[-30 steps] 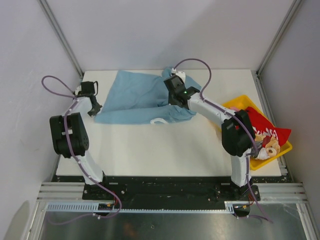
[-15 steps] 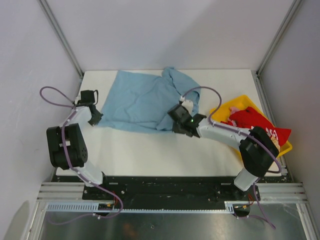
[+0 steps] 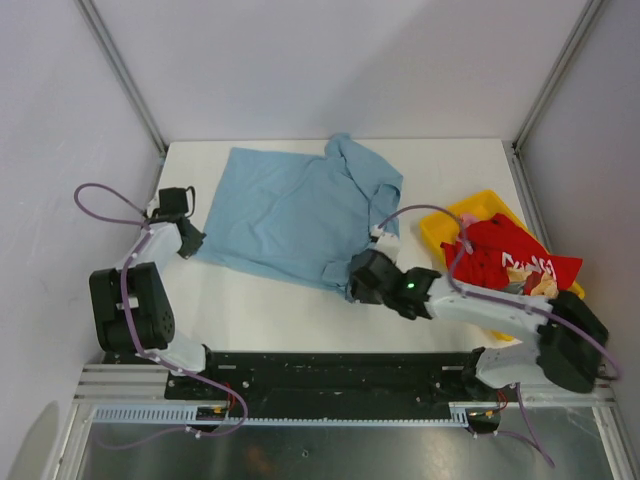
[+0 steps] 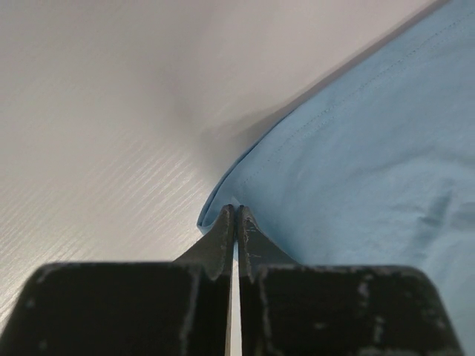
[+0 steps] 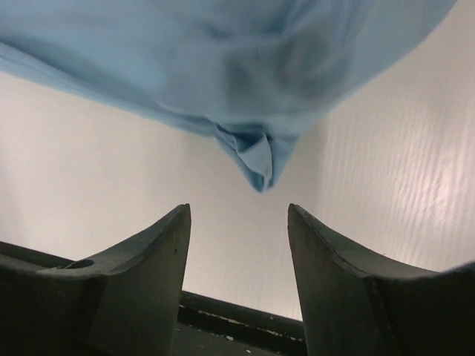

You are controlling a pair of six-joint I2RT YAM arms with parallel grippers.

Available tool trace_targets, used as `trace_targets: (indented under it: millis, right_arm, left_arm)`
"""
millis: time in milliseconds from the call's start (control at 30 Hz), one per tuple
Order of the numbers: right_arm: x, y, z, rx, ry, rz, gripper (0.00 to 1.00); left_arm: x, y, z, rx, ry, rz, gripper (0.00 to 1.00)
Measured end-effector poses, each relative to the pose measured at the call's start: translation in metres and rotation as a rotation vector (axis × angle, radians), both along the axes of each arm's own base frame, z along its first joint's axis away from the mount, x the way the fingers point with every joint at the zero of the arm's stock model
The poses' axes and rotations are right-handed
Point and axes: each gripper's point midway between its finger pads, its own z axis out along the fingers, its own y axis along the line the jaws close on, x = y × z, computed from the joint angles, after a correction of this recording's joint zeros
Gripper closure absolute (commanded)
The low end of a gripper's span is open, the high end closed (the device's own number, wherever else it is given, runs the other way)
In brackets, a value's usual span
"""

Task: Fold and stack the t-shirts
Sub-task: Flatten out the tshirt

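The light blue t-shirt [image 3: 295, 210] lies spread out on the white table [image 3: 250, 310], its collar end toward the right. My left gripper [image 3: 192, 244] is shut on the shirt's near left corner [image 4: 223, 204], and the cloth [image 4: 356, 163] runs off to the right. My right gripper [image 3: 350, 285] stands open just short of the near right corner; that bunched corner [image 5: 256, 159] lies free ahead of the fingertips [image 5: 178, 222], with my right gripper [image 5: 237, 215] touching nothing. A red t-shirt with white lettering [image 3: 505, 255] is heaped in the bin.
A yellow plastic bin [image 3: 440, 225] stands at the table's right side, holding the red shirt. Grey walls and metal posts close in the back and sides. The table's near edge and a black rail [image 5: 245, 326] lie just to the near side of my right gripper.
My right gripper pulled the blue shirt's right corner toward the near edge, spreading the shirt flat, then opened and let it go. The left gripper kept its hold and shifted slightly nearer.
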Motion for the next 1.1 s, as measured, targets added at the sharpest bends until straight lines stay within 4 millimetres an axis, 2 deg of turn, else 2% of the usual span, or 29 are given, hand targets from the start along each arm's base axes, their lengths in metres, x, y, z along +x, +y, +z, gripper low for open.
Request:
trace_targets:
  millis: [100,167,200,267,367,467,567,800,933,1100]
  right_arm:
    - [0.021,-0.015,0.046,0.091,-0.098,-0.038,0.43]
    - [0.047,-0.034,0.06,0.104,-0.14,-0.109,0.45]
    - [0.057,-0.04,0.061,0.098,-0.145,-0.131,0.48]
    - [0.082,-0.056,0.052,0.053,-0.135,-0.184,0.53]
    - [0.104,-0.07,0.025,-0.006,-0.073,-0.221,0.55]
    - [0.114,-0.084,-0.001,-0.036,-0.002,-0.247,0.51]
    - [0.124,-0.098,-0.015,-0.039,0.037,-0.274,0.5]
    - [0.144,-0.106,-0.031,-0.037,0.069,-0.282,0.58]
    - [0.158,-0.132,-0.038,-0.051,0.082,-0.333,0.62]
    - [0.182,-0.162,-0.036,-0.076,0.067,-0.389,0.67]
  left_arm:
    - [0.0,0.0,0.002,-0.001,-0.007,0.002,1.0]
    - [0.001,0.0,0.003,-0.003,-0.011,0.007,1.0]
    - [0.001,0.001,0.003,-0.003,-0.012,0.008,1.0]
    - [0.001,0.0,0.004,-0.005,-0.015,0.007,1.0]
    - [0.001,0.001,0.006,-0.005,-0.02,0.008,1.0]
    - [0.001,0.002,0.009,-0.004,-0.03,0.011,1.0]
    - [0.001,0.002,0.012,-0.002,-0.039,0.013,1.0]
    - [0.0,0.004,0.014,-0.004,-0.046,0.024,1.0]
    - [0.0,0.005,0.015,-0.006,-0.053,0.029,1.0]
    - [-0.003,0.005,0.015,-0.01,-0.053,0.029,1.0]
